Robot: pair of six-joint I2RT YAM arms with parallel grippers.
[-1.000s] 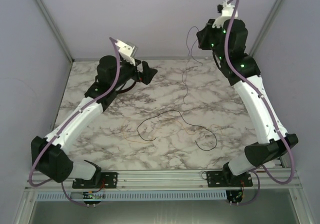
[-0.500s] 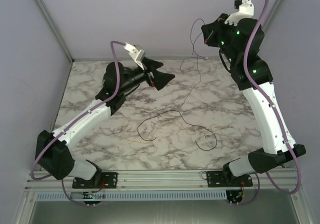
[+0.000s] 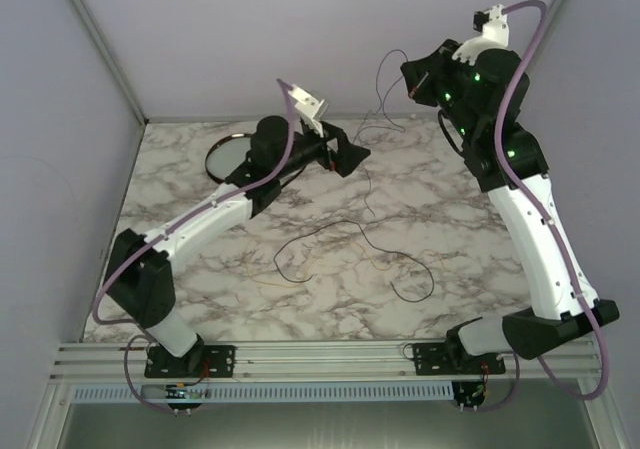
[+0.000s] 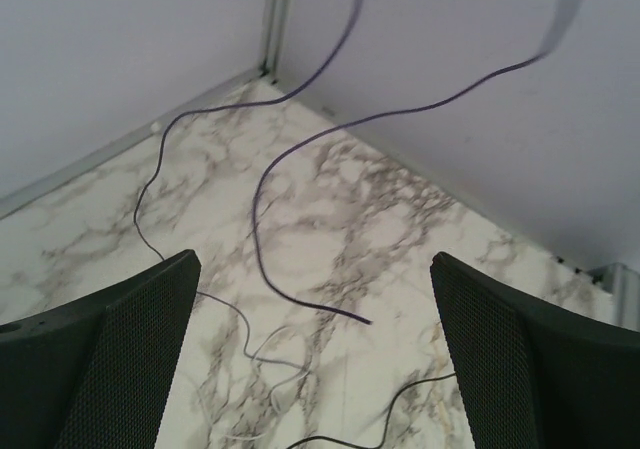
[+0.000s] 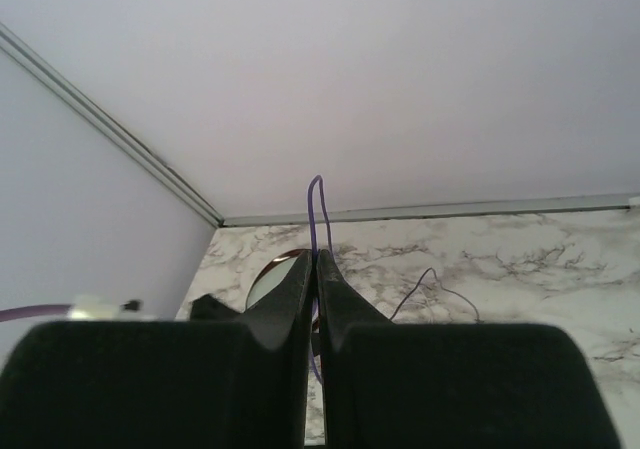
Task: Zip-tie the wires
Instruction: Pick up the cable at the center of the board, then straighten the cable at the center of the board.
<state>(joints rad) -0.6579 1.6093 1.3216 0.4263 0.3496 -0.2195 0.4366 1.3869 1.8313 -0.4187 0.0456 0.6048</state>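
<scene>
My right gripper point(image 3: 411, 75) is raised at the back right, shut on one of the wires point(image 5: 314, 201). A short loop pokes up past its fingertips point(image 5: 305, 274), and the rest hangs down to the marble table point(image 3: 180, 194). The other wires point(image 3: 330, 227) lie in loose dark loops mid-table. My left gripper point(image 3: 347, 155) reaches across the back centre, open, with nothing between its mesh pads point(image 4: 110, 359). In the left wrist view the hanging wire point(image 4: 262, 204) dangles ahead of the gripper point(image 4: 315, 359), apart from both fingers. I cannot make out the zip tie.
A round dark-rimmed dish point(image 3: 226, 155) sits at the back left of the table, also visible in the right wrist view as the dish point(image 5: 272, 275). Lilac walls close in the back and sides. An aluminium rail point(image 3: 320, 354) runs along the near edge.
My left arm has stretched forward and to the right toward the hanging wire, uncovering the dish. My right arm has lifted slightly and shifted right, still gripping the wire.
</scene>
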